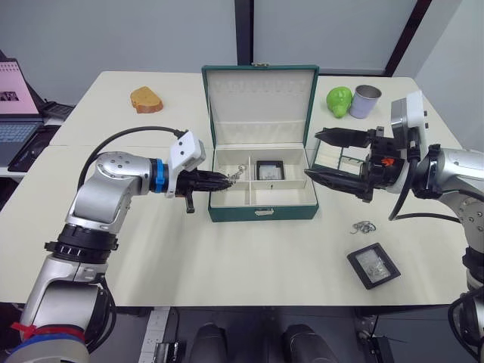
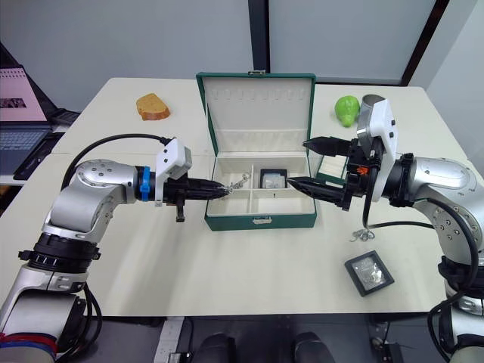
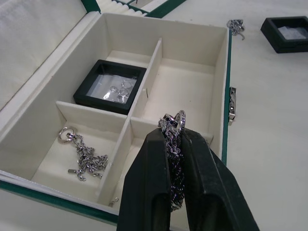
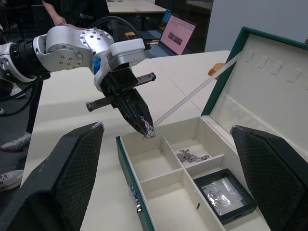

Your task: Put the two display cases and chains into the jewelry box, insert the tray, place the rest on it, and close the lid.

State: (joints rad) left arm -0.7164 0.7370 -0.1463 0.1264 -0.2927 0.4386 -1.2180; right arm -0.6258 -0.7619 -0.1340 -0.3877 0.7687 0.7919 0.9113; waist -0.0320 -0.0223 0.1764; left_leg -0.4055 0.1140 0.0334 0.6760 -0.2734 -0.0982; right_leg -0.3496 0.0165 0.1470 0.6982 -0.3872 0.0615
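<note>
- The chain (image 3: 174, 139) is shiny silver metal links.
- The jewelry box (image 1: 261, 208) has a smooth dark green outside and matt cream cloth-like lining.
- The left hand (image 3: 175, 159) has matt black fingers.
- The desk (image 1: 227, 257) is smooth, matt cream.

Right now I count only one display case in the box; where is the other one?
The second display case lies on the table near the robot's right front edge, outside the jewelry box, just in front of a loose chain.

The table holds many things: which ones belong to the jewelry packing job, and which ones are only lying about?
Job: jewelry box, lid, display case inside, display case on the table, chain in the left gripper, chain in the box, chain on the table, tray.

Lying about: bread, green fruit, can, laptop.
</note>
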